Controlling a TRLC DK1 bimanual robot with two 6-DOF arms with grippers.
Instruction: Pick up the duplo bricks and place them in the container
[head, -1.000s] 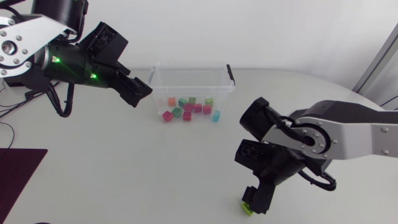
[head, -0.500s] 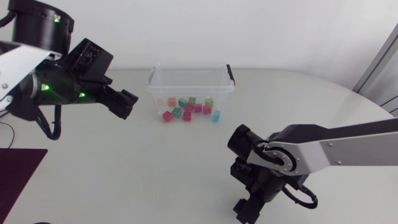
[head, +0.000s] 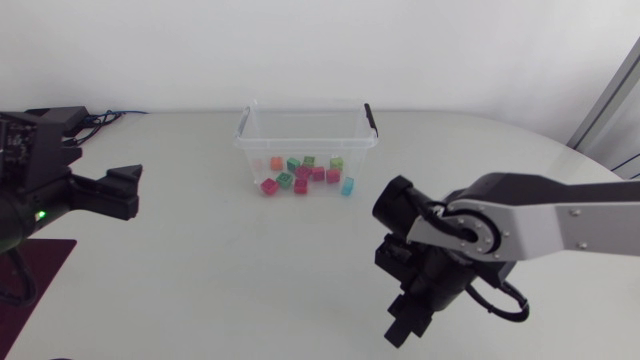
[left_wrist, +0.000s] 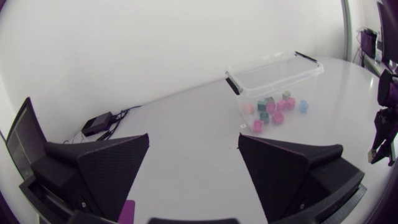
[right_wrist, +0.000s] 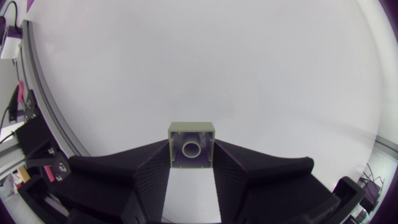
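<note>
The left arm has drawn back from beside the container to the left edge of the head view, and its gripper now hangs over the table well apart from the box. The right arm has stayed near the front edge. The green brick that lay by its gripper a second ago no longer shows on the table in the head view.

In the right wrist view that brick sits between the fingers of the right gripper. Both fingers press its sides, and its hollow underside with the round tube faces the camera. The grip is narrow, just the brick's width. In the head view the gripper points down and hides the brick.

The left gripper is spread wide with nothing between its fingers, only bare table ahead of it. Past it stands the container, clear, with black clips on its short sides. A cluster of bricks lies inside, pink, green, orange and blue. In the head view these bricks show through its front wall.

A small black box with a cable lies on the table's far side, well away from the container.
</note>
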